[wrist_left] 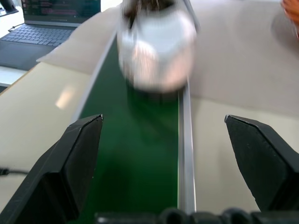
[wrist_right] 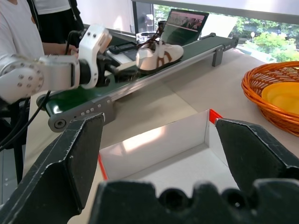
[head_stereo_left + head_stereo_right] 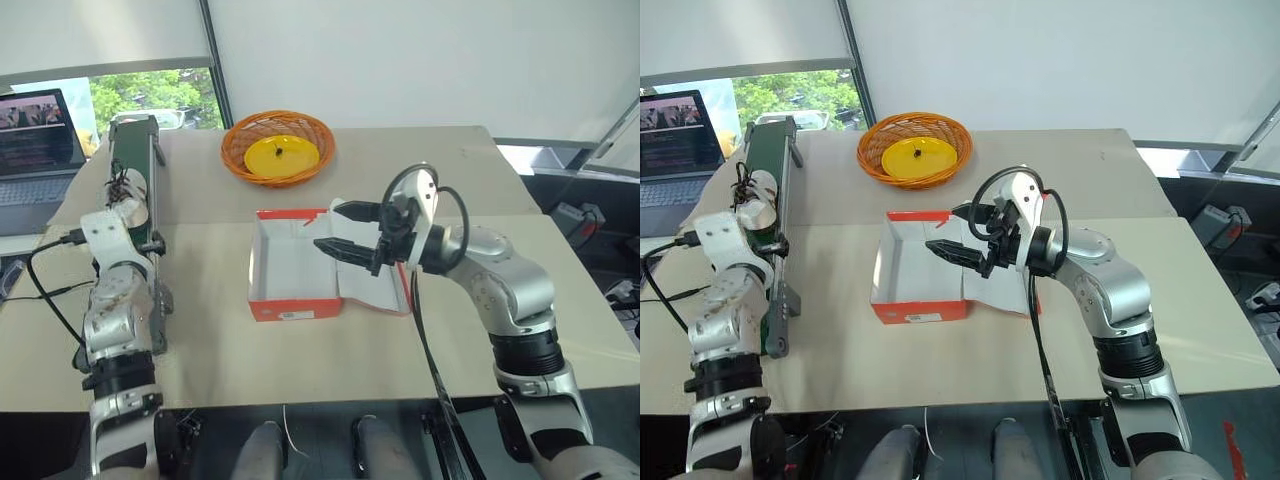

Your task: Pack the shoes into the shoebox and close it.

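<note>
White inside and red-orange outside, the shoebox [image 3: 295,265] sits open in the middle of the table [image 3: 300,360]. Nothing is in it yet. Its lid [image 3: 375,285] is folded out flat on the side toward the right arm.

1 white shoe [image 2: 159,55] with dark laces rides on the green conveyor belt [image 2: 140,77] at the left side of the table, well apart from the box. I can see only 1 shoe for sure.

The left gripper [image 1: 163,168] is over the belt, pointing at the shoe. Its 2 black fingers are spread wide, with nothing between them. The shoe is near but not touched.

The right gripper [image 3: 345,228] hangs over the open box, at the lid side. Its fingers are wide apart too, and it holds nothing.

So I think the job has only just begun. No shoe is packed and the lid is not shut. What is left: grab the shoe from the belt, put it in the box, do the same for the other shoe, then fold the lid over.

Farther back sits a round orange basket [image 3: 278,147] with a yellow plate [image 3: 281,155] in it. A laptop [image 3: 38,130] is off to the left, past the belt.
</note>
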`<state>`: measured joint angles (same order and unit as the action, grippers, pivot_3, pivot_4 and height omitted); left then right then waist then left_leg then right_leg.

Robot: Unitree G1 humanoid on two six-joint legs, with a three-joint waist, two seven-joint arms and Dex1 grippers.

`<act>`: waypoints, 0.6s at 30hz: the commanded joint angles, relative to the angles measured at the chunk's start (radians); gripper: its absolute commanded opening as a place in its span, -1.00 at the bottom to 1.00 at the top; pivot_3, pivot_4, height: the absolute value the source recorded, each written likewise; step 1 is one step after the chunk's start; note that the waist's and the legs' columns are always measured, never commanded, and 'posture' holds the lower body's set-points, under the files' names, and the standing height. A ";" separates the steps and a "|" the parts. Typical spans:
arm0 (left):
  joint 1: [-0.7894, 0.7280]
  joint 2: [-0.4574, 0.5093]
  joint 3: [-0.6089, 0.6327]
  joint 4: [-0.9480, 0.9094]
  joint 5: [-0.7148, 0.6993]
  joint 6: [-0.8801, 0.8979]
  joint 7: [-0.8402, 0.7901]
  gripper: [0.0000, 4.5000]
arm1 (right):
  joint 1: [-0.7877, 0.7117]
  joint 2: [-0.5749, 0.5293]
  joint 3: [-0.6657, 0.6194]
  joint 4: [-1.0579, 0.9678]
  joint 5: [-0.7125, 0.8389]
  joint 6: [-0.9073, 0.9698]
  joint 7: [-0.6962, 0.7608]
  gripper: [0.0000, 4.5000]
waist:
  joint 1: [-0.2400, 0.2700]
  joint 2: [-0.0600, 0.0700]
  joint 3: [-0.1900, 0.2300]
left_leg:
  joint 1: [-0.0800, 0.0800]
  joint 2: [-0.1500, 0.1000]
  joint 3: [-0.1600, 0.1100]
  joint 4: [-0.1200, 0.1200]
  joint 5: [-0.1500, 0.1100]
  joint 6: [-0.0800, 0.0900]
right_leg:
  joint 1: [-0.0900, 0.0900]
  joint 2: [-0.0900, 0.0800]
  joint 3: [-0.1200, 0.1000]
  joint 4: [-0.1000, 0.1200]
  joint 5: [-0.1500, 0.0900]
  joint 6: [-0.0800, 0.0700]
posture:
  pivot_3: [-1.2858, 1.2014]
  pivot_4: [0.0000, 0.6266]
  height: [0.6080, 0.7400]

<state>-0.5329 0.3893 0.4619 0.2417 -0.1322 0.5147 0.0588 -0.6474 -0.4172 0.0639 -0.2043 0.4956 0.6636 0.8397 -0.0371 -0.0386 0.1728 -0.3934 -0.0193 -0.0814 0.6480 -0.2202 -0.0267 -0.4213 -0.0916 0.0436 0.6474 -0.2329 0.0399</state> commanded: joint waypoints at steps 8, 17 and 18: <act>-0.044 0.002 0.042 0.068 -0.055 -0.034 0.041 0.76 | -0.015 -0.025 -0.023 -0.059 0.012 0.023 -0.037 1.00 | 0.002 0.000 0.000 | 0.000 0.000 0.000 0.000 0.000 0.000 | 0.000 0.000 0.000 0.000 0.000 0.000 | 0.03 -0.52 1.00; -0.077 -0.031 0.088 0.024 -0.155 -0.017 0.054 -0.40 | -0.024 -0.050 -0.024 -0.040 0.000 0.007 -0.046 1.00 | 0.014 0.000 0.000 | 0.003 0.000 0.000 0.000 0.001 -0.002 | 0.002 0.000 0.000 0.001 0.000 -0.001 | 0.03 -0.52 1.00; -0.076 -0.028 0.067 0.003 -0.144 -0.033 0.046 -0.40 | -0.024 -0.051 -0.024 -0.039 0.002 0.007 -0.047 1.00 | 0.015 0.000 0.000 | 0.003 0.000 0.000 0.000 0.001 -0.002 | 0.002 0.000 0.000 0.001 0.001 -0.001 | 0.03 -0.52 1.00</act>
<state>-0.5859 0.3551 0.5521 0.3034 -0.2708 0.5049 0.1227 -0.6491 -0.4627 0.0638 -0.2252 0.4913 0.6871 0.7965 -0.0223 -0.0386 0.1728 -0.3908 -0.0191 -0.0817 0.6478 -0.2190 -0.0284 -0.4196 -0.0913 0.0434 0.6486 -0.2324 0.0391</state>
